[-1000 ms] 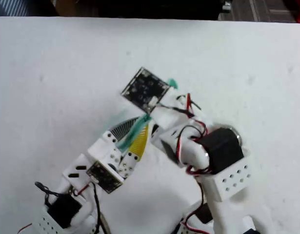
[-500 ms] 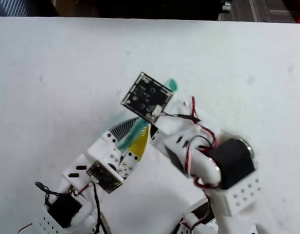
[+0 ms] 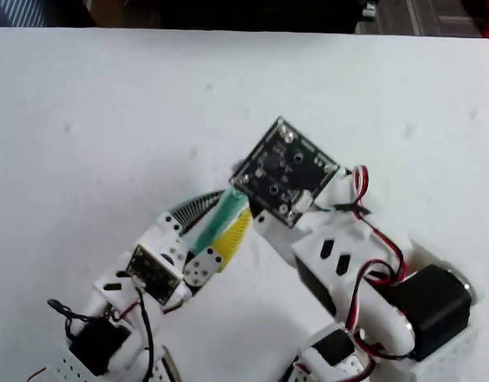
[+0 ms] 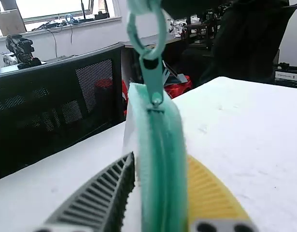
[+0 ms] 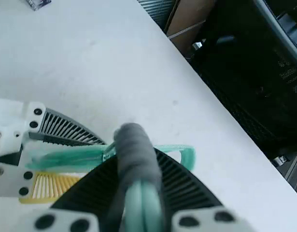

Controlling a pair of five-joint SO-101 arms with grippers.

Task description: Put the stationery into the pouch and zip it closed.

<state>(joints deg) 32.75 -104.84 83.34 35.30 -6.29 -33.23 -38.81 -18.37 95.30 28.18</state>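
The pouch [image 3: 215, 220] shows as a teal zipped edge, standing on its edge on the white table [image 3: 101, 103]. My left gripper [image 3: 227, 210] is shut on it, one grey ribbed finger [image 4: 97, 203] and one yellow finger [image 4: 208, 195] on either side of the pouch [image 4: 160, 145]. The zip pull [image 4: 151, 72] sticks up from partway along the zipper. My right gripper [image 5: 136, 166] is shut on the pull's teal ring [image 5: 183, 155], right next to the left gripper [image 5: 42, 154]. From above, the right arm's camera board [image 3: 285, 170] hides that grip.
Both arms come in from the near edge and crowd the table's middle front. Open white tabletop lies to the left, right and far side. Past the far edge stand black mesh chairs [image 4: 66, 106]. A small dark object [image 5: 38, 4] lies far off.
The right arm has drawn back towards the right with the pull, and its camera board has shifted right. The left arm has barely moved, and more of the teal edge shows.
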